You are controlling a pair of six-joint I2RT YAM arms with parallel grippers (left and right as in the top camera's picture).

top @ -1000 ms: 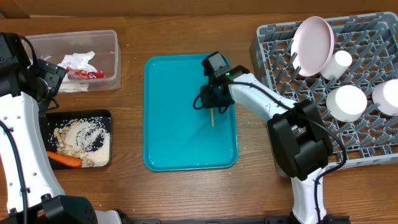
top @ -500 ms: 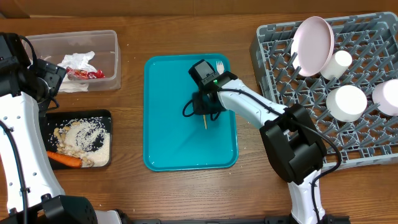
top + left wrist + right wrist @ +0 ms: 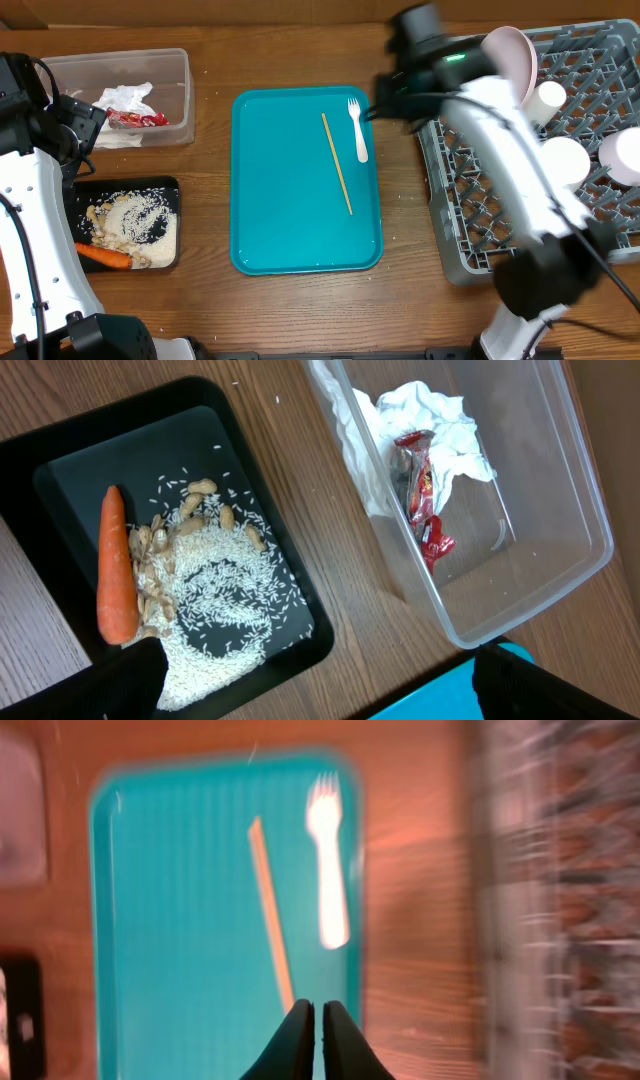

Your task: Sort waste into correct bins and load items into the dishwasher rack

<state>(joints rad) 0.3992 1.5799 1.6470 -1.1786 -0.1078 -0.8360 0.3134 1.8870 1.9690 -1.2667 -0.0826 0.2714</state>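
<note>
Two items lie on the flat teal serving tray (image 3: pixel 270 220): a white plastic fork (image 3: pixel 357 128) and a thin wooden stick (image 3: pixel 336 162), close together but apart. The right gripper (image 3: pixel 312 1015) hangs above, its jaws pressed together on nothing. The left gripper (image 3: pixel 320 685) has its jaws wide apart over the bins. The clear plastic rectangular tub (image 3: pixel 175 95) holds crumpled white paper napkins (image 3: pixel 125 100) and a small red snack wrapper (image 3: pixel 135 119). The shallow black rectangular tray (image 3: pixel 172 185) holds an orange carrot (image 3: pixel 103 257) and beige food scraps (image 3: pixel 140 215). A round pale pink plate (image 3: pixel 505 55) stands in the large grey plastic dishwasher rack (image 3: pixel 480 230).
</note>
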